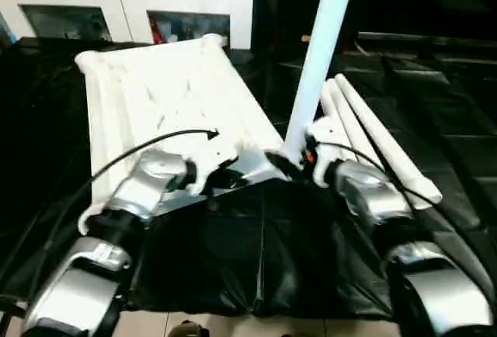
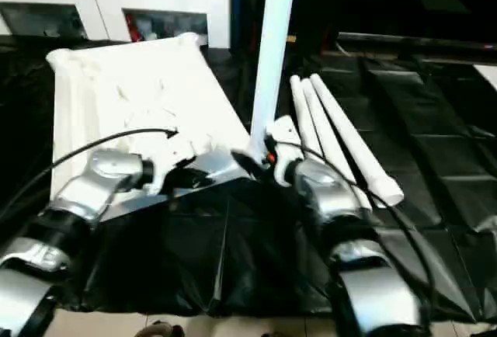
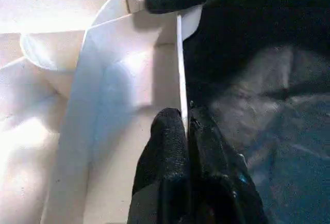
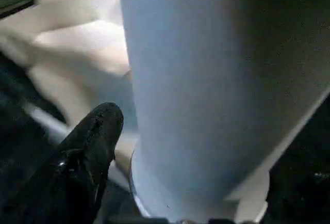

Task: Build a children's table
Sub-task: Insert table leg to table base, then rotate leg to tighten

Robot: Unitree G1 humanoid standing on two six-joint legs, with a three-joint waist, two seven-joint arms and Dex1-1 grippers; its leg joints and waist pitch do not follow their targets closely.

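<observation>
The tabletop [image 1: 167, 96] lies underside up on black sheeting [image 1: 256, 251], and one leg [image 1: 322, 50] stands upright in its near corner socket. Three more legs [image 1: 373, 139] lie together just beyond the right gripper [image 1: 289, 165].

The left gripper [image 3: 186, 131] has its fingers pressed together on the tabletop's thin near rim, which runs up between the fingertips. That pinch steadies the top, so it should hold until the leg is firmly home.

The right gripper sits at the foot of the standing leg. One black finger [image 4: 95, 131] shows just beside the tube, apart from it; the other is hidden, so I cannot tell how wide the gripper stands, but it isn't gripping the leg.

To do this step well, I judge the leg should be checked for seating: it leans slightly, so a straight push down along its axis into the socket would help, with the rim kept pinned so the top doesn't slide on the slick sheeting.
</observation>
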